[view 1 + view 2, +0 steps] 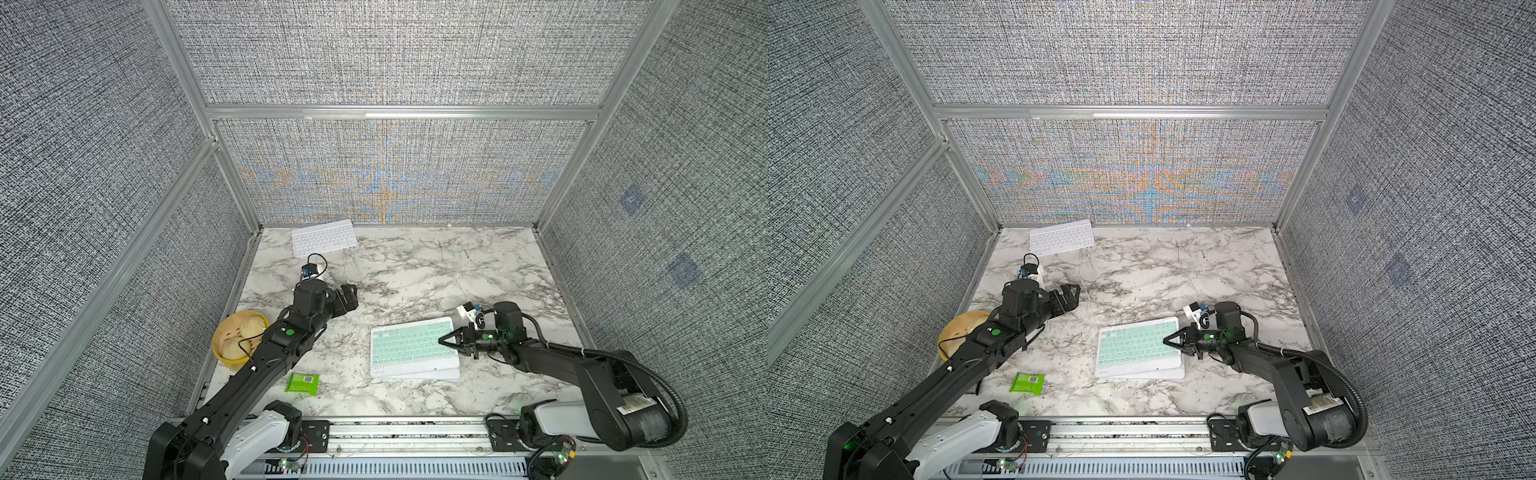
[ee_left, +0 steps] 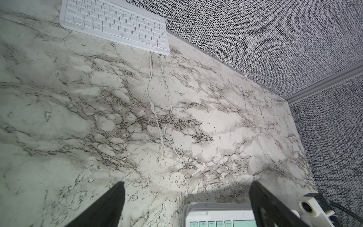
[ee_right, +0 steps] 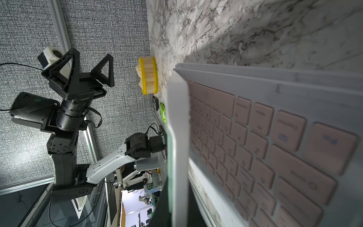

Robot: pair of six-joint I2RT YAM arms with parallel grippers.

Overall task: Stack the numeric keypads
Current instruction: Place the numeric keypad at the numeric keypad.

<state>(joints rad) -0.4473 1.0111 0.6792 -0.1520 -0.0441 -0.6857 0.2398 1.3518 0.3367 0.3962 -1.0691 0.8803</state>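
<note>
- Both top views: right gripper pinches mint keypad by its right edge, front-right on bench; white keypad lies at far-left corner.
- Left wrist: left gripper spread wide above bench.
- Right wrist: mint keypad's gripped edge tilts up off pink keypad.

In both top views the mint green keypad covers the stack beneath it. Only the white rims of the lower keypads show, and their number cannot be told. The left arm hides part of the bun basket. Print on the green packet is too small to read. In the left wrist view the picture's edge cuts off the white keypad and most of the mint green keypad. In the right wrist view the pink keypad is blurred and its legends are unreadable. The right fingers show only as a dark sliver.
</note>
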